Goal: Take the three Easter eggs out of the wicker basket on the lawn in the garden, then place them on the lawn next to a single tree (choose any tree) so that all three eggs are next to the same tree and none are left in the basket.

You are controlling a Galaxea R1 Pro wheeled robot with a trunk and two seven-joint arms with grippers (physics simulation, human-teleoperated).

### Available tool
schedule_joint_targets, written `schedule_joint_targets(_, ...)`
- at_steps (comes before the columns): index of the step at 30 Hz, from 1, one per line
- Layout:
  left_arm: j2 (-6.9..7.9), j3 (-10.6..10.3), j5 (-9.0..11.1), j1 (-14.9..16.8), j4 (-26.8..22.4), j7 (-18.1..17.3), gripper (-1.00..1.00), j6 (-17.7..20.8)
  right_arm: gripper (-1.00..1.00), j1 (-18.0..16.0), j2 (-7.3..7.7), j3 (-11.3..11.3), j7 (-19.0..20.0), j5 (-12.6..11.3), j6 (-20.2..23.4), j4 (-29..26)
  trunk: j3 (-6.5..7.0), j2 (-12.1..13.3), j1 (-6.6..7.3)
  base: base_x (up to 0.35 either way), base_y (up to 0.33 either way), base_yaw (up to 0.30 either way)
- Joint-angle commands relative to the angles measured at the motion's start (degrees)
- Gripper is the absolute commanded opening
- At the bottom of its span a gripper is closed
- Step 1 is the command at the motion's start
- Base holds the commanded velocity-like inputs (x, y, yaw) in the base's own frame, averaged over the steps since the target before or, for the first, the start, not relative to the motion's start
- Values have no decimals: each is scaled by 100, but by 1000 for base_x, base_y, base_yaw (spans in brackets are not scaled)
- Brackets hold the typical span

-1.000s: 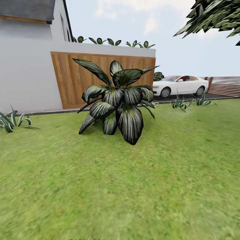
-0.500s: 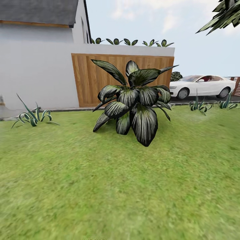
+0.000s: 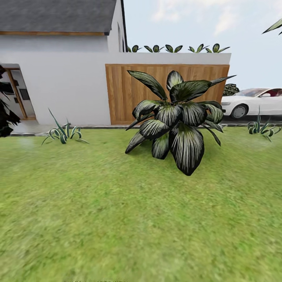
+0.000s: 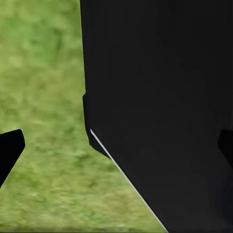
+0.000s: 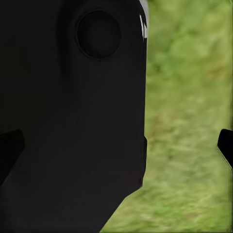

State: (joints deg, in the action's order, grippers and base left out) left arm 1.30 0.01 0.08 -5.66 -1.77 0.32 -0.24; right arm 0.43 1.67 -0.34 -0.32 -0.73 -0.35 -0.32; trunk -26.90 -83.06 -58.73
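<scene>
The lawn [image 3: 98, 219] spreads mottled green and flat across the foreground. From the left: a dark doorway [image 3: 17, 94], a spiky striped plant [image 3: 62, 133], a white rendered wall [image 3: 66, 90], a slatted wooden gate [image 3: 129, 92], a broad-leaved dark shrub [image 3: 176, 121], a white car [image 3: 254, 102]. Both wrist views show grass beside black robot bodywork; each pincer's fingers stand spread wide, empty.

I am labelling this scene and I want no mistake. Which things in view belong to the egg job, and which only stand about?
Belong to the job:
- wide mottled green lawn
- left tool, fingers wide apart, over grass
- right tool, likewise

Only standing about:
- big dark striped-leaf shrub
- brown slatted wooden fence
- white car
- grey-white house wall
- small spiky green plant
</scene>
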Motion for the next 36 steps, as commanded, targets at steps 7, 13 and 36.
schedule_joint_targets(7,-3,-1,1,-5,-9,3,100,-3,100,1,0,-1,-3,-8,-2,-3,-3,-2,0,0,0,290)
schedule_joint_targets(13,0,-1,1,-3,-12,3,100,-3,100,1,0,-1,-3,-10,-3,-3,-3,-2,0,0,0,290)
schedule_joint_targets(36,11,-10,-29,1,-215,3,100,23,100,1,0,-1,-3,-9,-1,-3,-3,-2,0,242,-78,290)
